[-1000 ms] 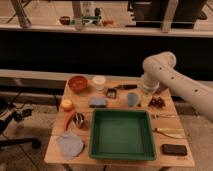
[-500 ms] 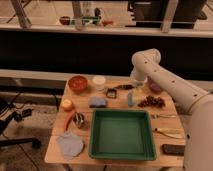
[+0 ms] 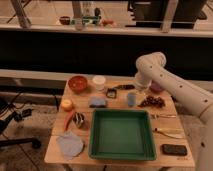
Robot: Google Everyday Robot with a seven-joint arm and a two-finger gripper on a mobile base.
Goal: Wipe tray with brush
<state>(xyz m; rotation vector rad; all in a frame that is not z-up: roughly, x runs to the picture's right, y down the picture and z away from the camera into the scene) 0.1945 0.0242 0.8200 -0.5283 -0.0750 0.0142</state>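
Well, the tray (image 3: 121, 113) sat at the near middle of the table (image 3: 116, 102), bare inside and not yet wiped. At its twelve o'clock lay the brush (image 3: 119, 90), flat on the wood, handle pointing toward three o'clock. And the gripper (image 3: 138, 90) had shifted only a little over the last second. It hung by the handle's tip with its pincer spread wide, holding nothing. So the pickup looked close, though wiping hadn't begun. A black block (image 3: 174, 149) rested at the tray's four o'clock. No label or writing could be read anywhere.
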